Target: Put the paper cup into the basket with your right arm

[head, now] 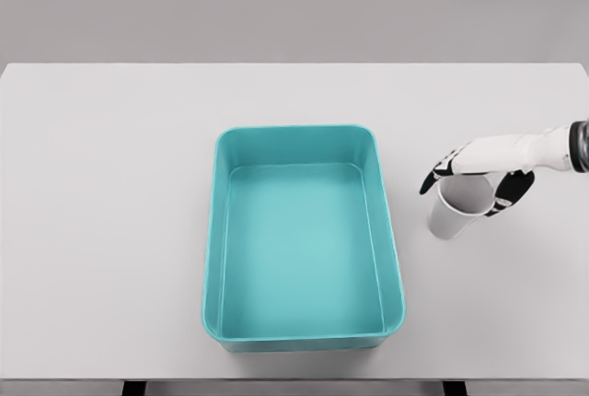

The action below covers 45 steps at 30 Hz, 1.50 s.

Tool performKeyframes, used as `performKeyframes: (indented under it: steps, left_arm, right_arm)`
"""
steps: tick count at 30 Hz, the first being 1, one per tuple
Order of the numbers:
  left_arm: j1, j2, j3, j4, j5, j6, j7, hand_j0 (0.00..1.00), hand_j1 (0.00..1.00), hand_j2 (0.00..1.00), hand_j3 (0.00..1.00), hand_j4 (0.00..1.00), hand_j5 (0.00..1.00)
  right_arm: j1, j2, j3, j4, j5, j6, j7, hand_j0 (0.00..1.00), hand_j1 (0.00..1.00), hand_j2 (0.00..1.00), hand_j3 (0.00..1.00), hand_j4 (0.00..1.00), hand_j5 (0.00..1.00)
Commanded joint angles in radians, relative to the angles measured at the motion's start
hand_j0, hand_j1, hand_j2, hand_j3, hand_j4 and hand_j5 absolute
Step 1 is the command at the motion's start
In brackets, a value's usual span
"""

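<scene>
At the frame's right, the white right robot hand (479,175) wrapped its fingers around the white paper cup (458,204) on the pale grey bench (110,184), apparently for lifting toward the nearby empty teal plastic basket (213,230).

The table (110,230) fills most of the frame from left edge to right; the basket (213,258) sits on it just below the centre of the frame, long side running toward the bottom edge, nothing inside it. To the right of the basket, apart from its right wall, the paper cup (451,219) stands upright on the table at centre right; the right hand (483,170) reaches in from the right edge and lies over the cup's rim, fingers on both sides of it.
</scene>
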State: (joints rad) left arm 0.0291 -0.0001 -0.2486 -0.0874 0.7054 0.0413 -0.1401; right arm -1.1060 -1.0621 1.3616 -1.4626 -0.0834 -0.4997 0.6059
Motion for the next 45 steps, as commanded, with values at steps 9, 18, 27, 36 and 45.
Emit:
performKeyframes:
  steps: [9, 18, 27, 36, 45]
  left_arm:
    - [0.000, 0.000, 0.000, 0.000, 0.000, 0.000, 0.001, 1.00, 1.00, 1.00, 1.00, 1.00, 1.00]
    - [0.000, 0.000, 0.000, 0.000, 0.000, -0.001, -0.001, 1.00, 1.00, 1.00, 1.00, 1.00, 1.00]
    - [0.000, 0.000, 0.000, 0.000, 0.000, 0.000, 0.001, 1.00, 1.00, 1.00, 1.00, 1.00, 1.00]
    - [0.000, 0.000, 0.000, 0.000, 0.000, 0.000, -0.001, 1.00, 1.00, 1.00, 1.00, 1.00, 1.00]
    - [0.000, 0.000, 0.000, 0.000, 0.000, 0.000, 0.001, 1.00, 1.00, 1.00, 1.00, 1.00, 1.00]
  right_arm:
    - [-0.002, -0.035, -0.052, -0.056, 0.001, -0.023, 0.005, 0.75, 0.75, 0.75, 0.75, 0.75, 0.75]
    - [-0.003, -0.059, -0.116, -0.117, 0.001, -0.028, 0.005, 0.71, 0.71, 0.71, 0.71, 0.71, 0.71]
    - [-0.006, -0.084, -0.188, -0.148, -0.073, -0.102, 0.005, 0.71, 0.71, 0.71, 0.71, 0.71, 0.71]
    - [-0.012, -0.085, -0.239, -0.185, -0.128, -0.111, 0.005, 0.70, 0.70, 0.70, 0.70, 0.70, 0.70]
    - [-0.038, -0.044, -0.248, -0.211, -0.133, -0.111, 0.005, 0.70, 0.70, 0.70, 0.70, 0.70, 0.70]
